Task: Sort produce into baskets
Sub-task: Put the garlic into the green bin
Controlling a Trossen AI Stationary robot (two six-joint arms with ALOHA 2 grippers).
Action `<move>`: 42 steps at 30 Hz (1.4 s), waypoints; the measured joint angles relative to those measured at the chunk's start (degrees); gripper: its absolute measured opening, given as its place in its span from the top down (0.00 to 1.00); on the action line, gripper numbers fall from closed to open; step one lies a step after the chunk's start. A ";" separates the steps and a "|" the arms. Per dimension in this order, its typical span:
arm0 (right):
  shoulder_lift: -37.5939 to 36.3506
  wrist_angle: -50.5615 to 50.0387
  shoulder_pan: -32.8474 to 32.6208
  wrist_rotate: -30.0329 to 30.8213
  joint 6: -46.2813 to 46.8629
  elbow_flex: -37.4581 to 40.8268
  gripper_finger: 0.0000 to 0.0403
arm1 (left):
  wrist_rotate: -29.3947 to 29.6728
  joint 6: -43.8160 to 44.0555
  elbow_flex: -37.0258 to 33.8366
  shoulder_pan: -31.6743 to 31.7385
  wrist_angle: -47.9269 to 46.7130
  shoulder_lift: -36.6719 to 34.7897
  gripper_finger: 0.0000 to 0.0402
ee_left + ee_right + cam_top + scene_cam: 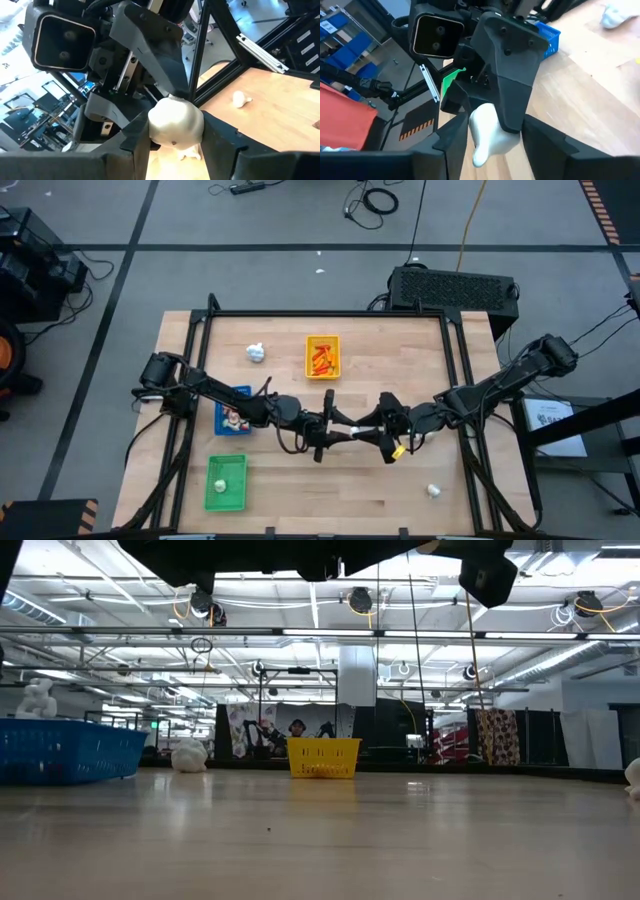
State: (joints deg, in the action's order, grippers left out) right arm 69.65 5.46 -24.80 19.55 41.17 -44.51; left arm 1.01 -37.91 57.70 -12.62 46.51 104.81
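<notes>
A white garlic bulb (176,122) hangs over the middle of the table (400,350) between my two grippers, which meet tip to tip. My left gripper (338,426) comes from the table's left and is shut on the bulb. My right gripper (366,426) comes from the right with the same bulb (489,131) between its fingers. The yellow basket (322,357) holds orange-red pieces. The blue basket (232,410) holds small red-and-white pieces and is partly hidden under my left arm. The green basket (225,482) holds a whitish piece. My left gripper pinches the bulb's round body (196,125) between its two fingers, which come level from the table's left. The bulb is lifted clear of the table. My right gripper has the bulb's narrower end (479,150) between its fingers, coming from the table's right and slanting a little down. Its fingers (172,75) lie close against the bulb.
A crumpled white and light-blue thing lies at the far left of the table, a loose garlic bulb near the front right. A dark metal frame (330,313) runs round the table's edges. Bare wood lies at the front middle.
</notes>
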 joint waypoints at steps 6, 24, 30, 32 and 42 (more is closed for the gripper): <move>-1.04 -0.28 0.09 1.05 -4.42 0.00 0.50 | 3.61 -0.03 0.02 -0.91 -0.50 -0.10 0.64; -1.07 -2.03 1.47 11.99 -30.16 -0.04 0.48 | 18.19 35.53 1.97 -12.86 -57.03 -18.76 0.65; -1.07 -3.49 2.78 12.04 -33.52 -0.02 0.48 | 7.43 69.91 4.47 -16.22 -76.24 -25.89 0.65; -1.07 -5.27 2.75 12.00 -33.55 -0.02 0.48 | 2.69 80.02 4.45 -17.30 -80.38 -27.32 0.65; -1.07 -11.68 2.73 11.95 -33.69 -0.02 0.48 | -5.12 105.14 4.42 -22.85 -97.11 -25.60 0.65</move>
State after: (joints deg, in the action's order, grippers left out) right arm 68.58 -6.23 -22.06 31.50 7.48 -44.53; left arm -4.11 67.22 62.12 -35.48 -50.60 79.21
